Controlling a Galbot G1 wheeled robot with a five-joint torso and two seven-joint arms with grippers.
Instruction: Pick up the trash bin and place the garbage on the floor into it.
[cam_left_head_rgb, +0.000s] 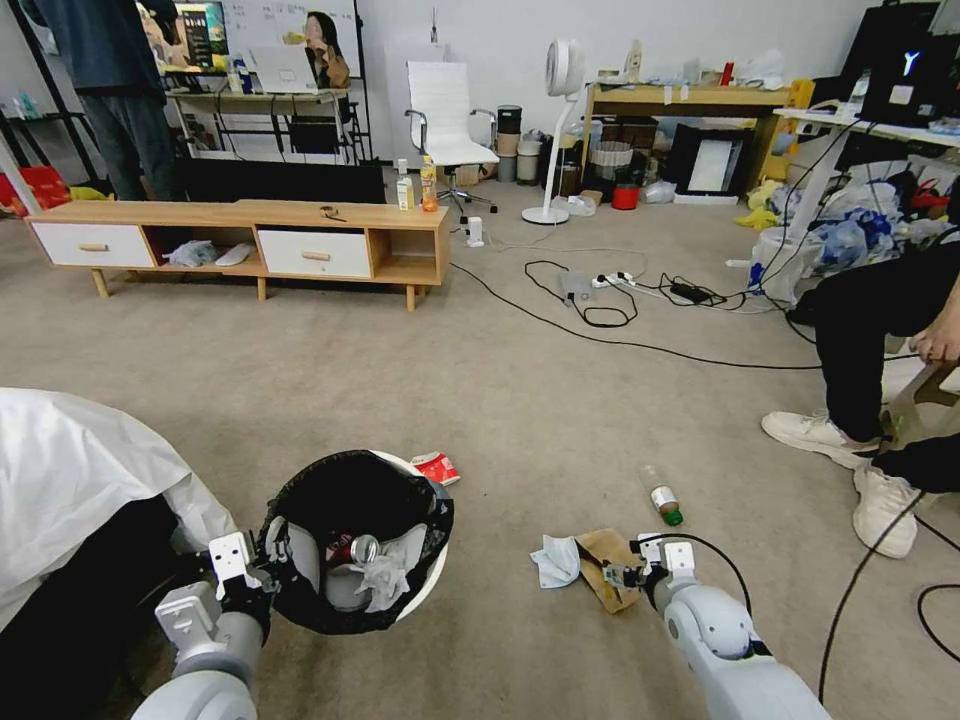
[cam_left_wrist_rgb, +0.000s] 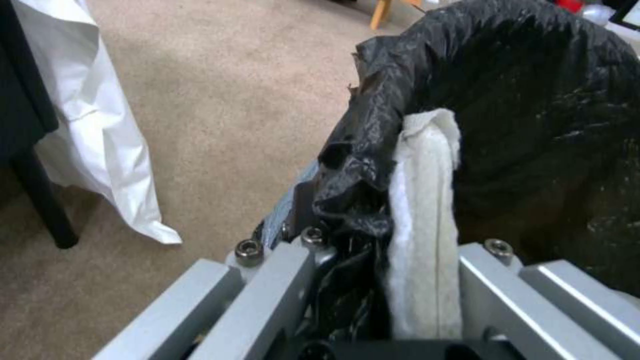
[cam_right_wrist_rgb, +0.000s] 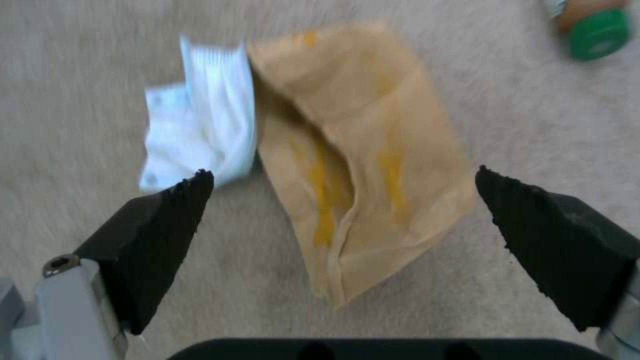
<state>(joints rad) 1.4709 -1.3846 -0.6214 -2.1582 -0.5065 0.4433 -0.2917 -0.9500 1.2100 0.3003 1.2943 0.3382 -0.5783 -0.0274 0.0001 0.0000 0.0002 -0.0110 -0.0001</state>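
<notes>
The trash bin (cam_left_head_rgb: 432, 585), white with a black bag folded over its rim, hangs at lower left. My left gripper (cam_left_head_rgb: 255, 572) is shut on its near rim. The left wrist view shows that gripper (cam_left_wrist_rgb: 360, 200) clamping the black liner (cam_left_wrist_rgb: 533, 100). A can and white tissues (cam_left_head_rgb: 380, 575) lie inside the bin. My right gripper (cam_left_head_rgb: 622, 577) is open, low over the brown paper bag (cam_left_head_rgb: 603, 553). In the right wrist view the gripper (cam_right_wrist_rgb: 343, 177) straddles the bag (cam_right_wrist_rgb: 347, 125), with a crumpled face mask beside it. A green-capped bottle (cam_left_head_rgb: 664, 500) and a red-and-white wrapper (cam_left_head_rgb: 437, 466) lie on the carpet.
A white-draped object (cam_left_head_rgb: 70, 470) stands close at my left. A seated person's legs and white shoes (cam_left_head_rgb: 820, 432) are at the right, with black cables (cam_left_head_rgb: 620, 340) crossing the carpet beyond. A low wooden cabinet (cam_left_head_rgb: 250, 235) stands at the back left.
</notes>
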